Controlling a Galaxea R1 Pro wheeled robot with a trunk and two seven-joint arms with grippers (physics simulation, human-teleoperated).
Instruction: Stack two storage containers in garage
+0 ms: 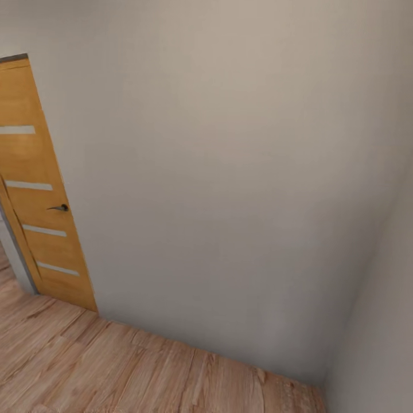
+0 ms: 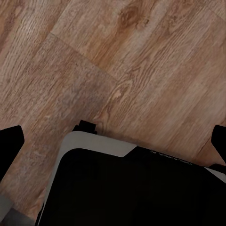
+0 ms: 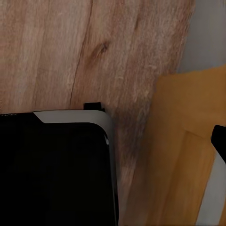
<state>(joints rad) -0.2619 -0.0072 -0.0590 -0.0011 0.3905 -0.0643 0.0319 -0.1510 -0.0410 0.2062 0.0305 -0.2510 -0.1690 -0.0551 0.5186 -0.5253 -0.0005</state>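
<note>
head view shows a plain pale wall (image 1: 229, 172) as the biggest thing, meeting a second wall at a corner, then pale wood plank floor (image 1: 115, 367), then a honey-brown door (image 1: 40, 218) with pale stripes and a small dark handle (image 1: 59, 207). both wrist views look down on planks and the robot's black, grey-edged base (image 2: 132, 188). the left gripper (image 2: 113, 141) has dark fingertips (image 2: 10, 141) standing wide apart, holding nothing; the right gripper's state i cannot tell. with no bins to see, direction, long axis and nearer arm cannot be judged. no readable writing.
</note>
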